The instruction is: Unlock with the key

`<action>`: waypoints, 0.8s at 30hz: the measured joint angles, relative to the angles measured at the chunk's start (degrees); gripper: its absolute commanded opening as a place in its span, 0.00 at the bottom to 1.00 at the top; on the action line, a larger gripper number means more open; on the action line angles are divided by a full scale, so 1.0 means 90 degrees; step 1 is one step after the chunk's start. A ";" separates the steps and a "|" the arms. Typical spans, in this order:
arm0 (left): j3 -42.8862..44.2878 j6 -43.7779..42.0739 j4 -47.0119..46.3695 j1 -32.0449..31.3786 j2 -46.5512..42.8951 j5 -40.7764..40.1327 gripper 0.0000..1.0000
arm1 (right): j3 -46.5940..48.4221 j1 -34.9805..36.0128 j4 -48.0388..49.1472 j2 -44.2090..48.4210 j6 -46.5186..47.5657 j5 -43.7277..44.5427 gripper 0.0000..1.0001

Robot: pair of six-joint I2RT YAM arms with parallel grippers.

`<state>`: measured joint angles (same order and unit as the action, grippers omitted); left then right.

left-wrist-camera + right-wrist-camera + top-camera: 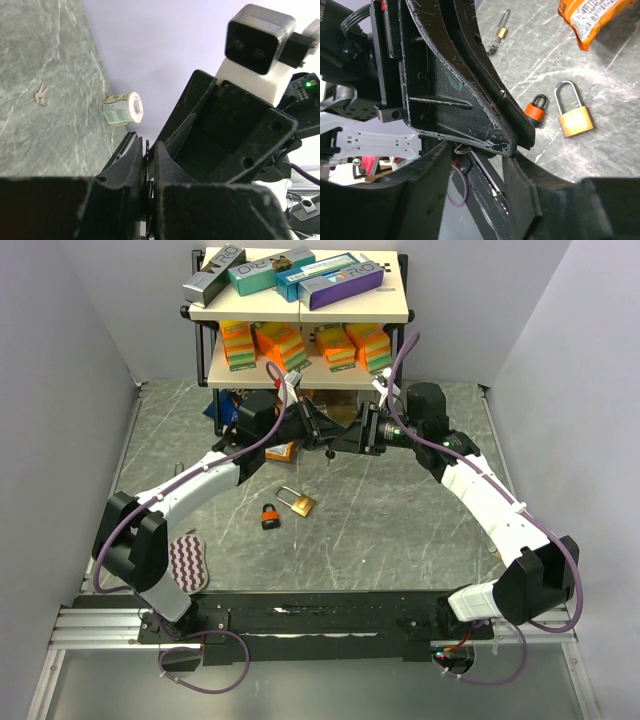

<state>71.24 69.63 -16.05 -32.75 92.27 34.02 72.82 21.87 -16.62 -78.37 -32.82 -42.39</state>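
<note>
Handling the key (147,162) calls for care. I judge it small, light, rigid and smooth, so it can swivel or slip out of a pinch. At the bottom centre of the left wrist view, the left gripper (147,146) has its fingers pressed nearly together on a thin, dark, flat strip that I take to be this key; little of it shows. In the top view both arms meet just below the shelf (250,312), above the bench (400,530). The right gripper (477,162) has its fingers moderately apart, one on each side of the left fingertips, gripping nothing that I can see.

Two padlocks lie just beside each other at the centre of the top view: the brass padlock (300,504) and, to its lower left, the orange padlock (271,517). Which one the key fits I cannot tell. Both look dense and hard. Lying flat and loose, either would slide when pushed. I would take hold across the body's flat faces, not the shackle. I would grip the key by its bow, leaving the blade free.
</note>
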 measured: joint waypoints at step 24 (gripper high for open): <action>-0.0296 -0.0087 -0.0889 -0.0053 -0.0019 -0.0092 0.29 | -0.0452 -0.0126 0.0797 -0.0034 -0.1239 -0.0466 0.00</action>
<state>68.58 68.84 -24.05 -33.23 92.09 33.19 68.75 20.73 -9.45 -78.67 -43.97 -46.59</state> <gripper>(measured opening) 0.183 0.307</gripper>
